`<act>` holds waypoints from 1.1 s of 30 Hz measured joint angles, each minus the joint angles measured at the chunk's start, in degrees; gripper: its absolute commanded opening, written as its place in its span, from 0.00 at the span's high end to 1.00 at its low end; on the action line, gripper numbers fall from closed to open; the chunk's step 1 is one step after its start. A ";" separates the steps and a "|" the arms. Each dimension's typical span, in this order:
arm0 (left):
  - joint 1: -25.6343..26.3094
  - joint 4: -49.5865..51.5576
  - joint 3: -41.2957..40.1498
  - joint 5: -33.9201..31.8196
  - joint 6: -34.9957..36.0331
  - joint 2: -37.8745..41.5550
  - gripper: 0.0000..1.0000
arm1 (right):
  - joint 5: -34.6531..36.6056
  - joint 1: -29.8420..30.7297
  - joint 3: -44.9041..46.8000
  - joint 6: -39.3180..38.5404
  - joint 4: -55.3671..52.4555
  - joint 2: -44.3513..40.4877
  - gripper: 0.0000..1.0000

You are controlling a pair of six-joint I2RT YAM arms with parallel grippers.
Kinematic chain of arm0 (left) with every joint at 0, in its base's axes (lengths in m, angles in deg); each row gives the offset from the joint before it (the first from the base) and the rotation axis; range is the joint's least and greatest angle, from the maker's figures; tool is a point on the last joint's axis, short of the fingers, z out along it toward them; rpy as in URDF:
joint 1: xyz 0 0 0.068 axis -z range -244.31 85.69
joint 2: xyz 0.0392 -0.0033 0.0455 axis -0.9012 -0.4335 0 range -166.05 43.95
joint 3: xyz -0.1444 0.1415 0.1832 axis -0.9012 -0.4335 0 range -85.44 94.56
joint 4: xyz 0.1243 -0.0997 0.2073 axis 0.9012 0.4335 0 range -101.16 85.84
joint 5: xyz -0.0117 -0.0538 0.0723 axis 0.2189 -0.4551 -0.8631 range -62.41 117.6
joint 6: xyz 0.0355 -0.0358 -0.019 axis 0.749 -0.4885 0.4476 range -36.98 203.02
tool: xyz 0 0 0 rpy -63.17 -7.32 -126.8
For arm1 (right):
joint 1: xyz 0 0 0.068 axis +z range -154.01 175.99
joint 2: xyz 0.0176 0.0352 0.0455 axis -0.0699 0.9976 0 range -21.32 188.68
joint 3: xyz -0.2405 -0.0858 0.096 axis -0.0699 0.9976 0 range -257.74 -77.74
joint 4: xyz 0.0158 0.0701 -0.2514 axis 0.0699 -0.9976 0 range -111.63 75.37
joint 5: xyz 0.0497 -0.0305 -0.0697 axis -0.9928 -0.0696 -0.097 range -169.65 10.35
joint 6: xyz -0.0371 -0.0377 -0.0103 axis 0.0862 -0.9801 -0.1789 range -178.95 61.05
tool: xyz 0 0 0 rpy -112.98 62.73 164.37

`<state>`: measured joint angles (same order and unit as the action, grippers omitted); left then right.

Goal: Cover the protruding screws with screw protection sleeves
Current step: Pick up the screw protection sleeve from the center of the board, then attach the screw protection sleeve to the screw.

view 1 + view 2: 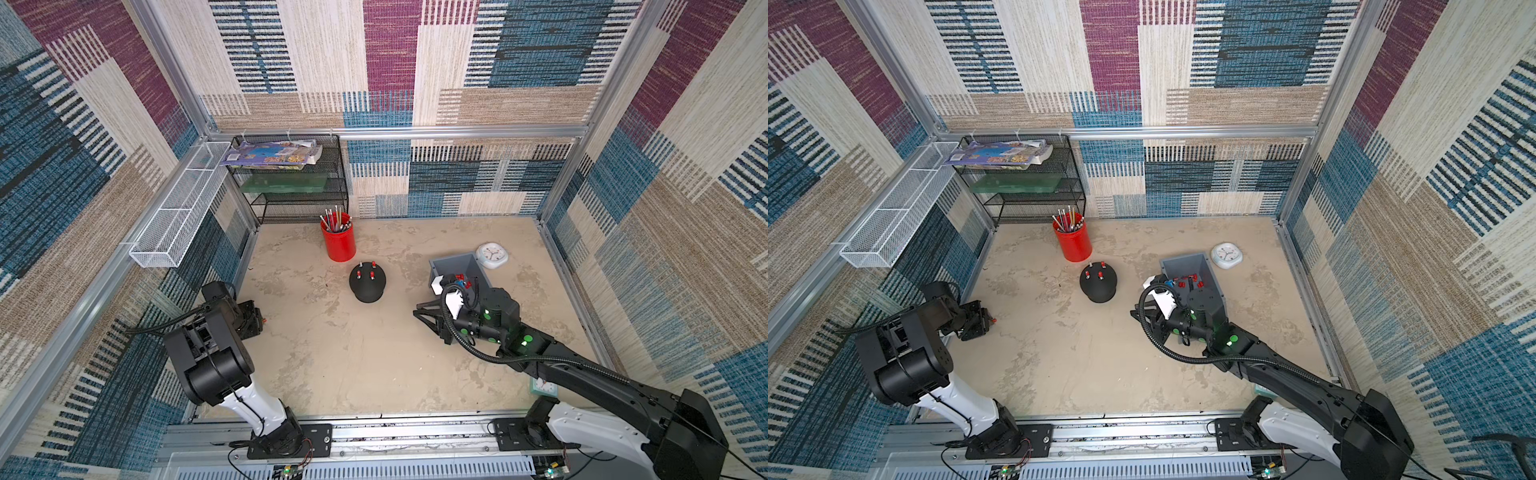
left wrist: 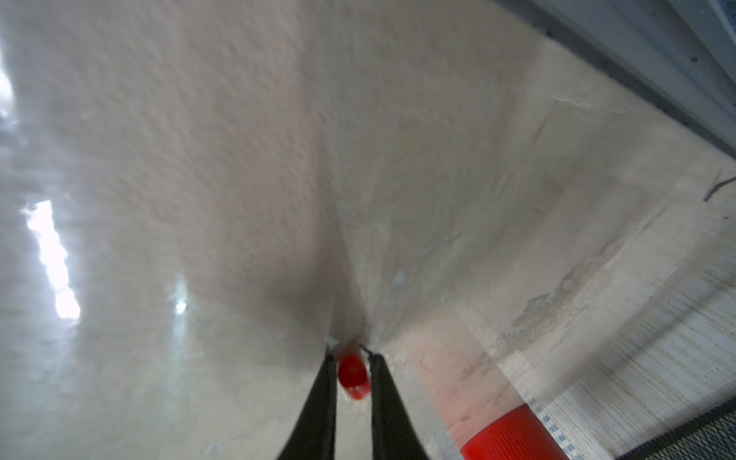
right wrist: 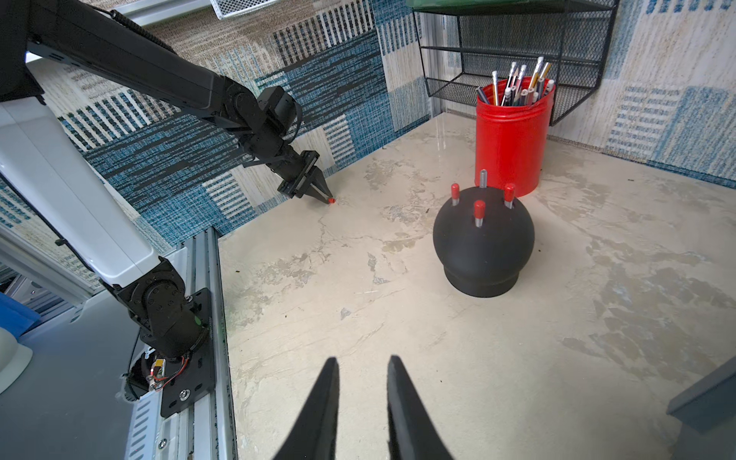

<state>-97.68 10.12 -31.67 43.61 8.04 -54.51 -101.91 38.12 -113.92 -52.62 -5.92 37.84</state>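
Screws (image 3: 478, 222) stand four on the black base (image 3: 483, 239), which sits mid-table toward the far edge, just in front of the red cup (image 3: 509, 139) of pencils. We see red sleeves (image 3: 479, 208) capping three of them; the fourth screw (image 3: 483, 178), the one nearest the cup, is bare grey metal.

We find the left gripper (image 3: 328, 198) low by the left edge of the table (image 1: 353, 353), well apart from the base; its jaws are drawn in narrow on a single sleeve (image 2: 352, 372), which sits between the two black fingers (image 2: 322, 398) right at their tips; whether that sleeve touches the table we cannot tell.

The right gripper (image 3: 362, 362) hangs over the right half of the table, pointing toward the base; its jaws stand a little apart with nothing between them.

Beside its wrist a grey bin (image 1: 453, 264) sits near the right edge, and we count a few loose sleeves (image 1: 459, 276) inside it; a white clock (image 1: 491, 254) lies just beyond the bin, toward the far right corner.
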 measured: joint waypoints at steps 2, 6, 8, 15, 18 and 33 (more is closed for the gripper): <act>0.00 0.00 -0.04 0.02 0.00 -0.02 0.90 | 0.31 -0.09 0.00 -0.20 0.00 0.07 0.76; -0.02 -0.66 -0.72 0.04 0.00 0.37 0.94 | 0.37 -0.22 0.00 -0.42 0.00 0.07 0.76; -0.02 -0.61 -0.74 -0.04 0.00 0.57 0.95 | 0.37 -0.22 0.00 -0.44 0.00 0.09 0.76; 0.33 3.80 0.70 -2.82 2.08 4.00 0.94 | 0.37 -0.22 -0.22 -0.61 -0.07 0.46 0.76; 1.36 5.27 1.44 -4.74 4.63 7.74 0.93 | 0.35 -0.22 -1.29 -0.61 -0.83 0.90 0.76; 29.79 2.58 0.90 -17.70 25.57 26.82 0.92 | 3.32 0.66 -6.93 -2.34 -7.06 0.59 0.76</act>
<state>-67.89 12.70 -30.77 25.90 33.61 -27.69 -98.58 38.78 -120.85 -54.96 -12.98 38.43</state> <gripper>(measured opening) 0.078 0.243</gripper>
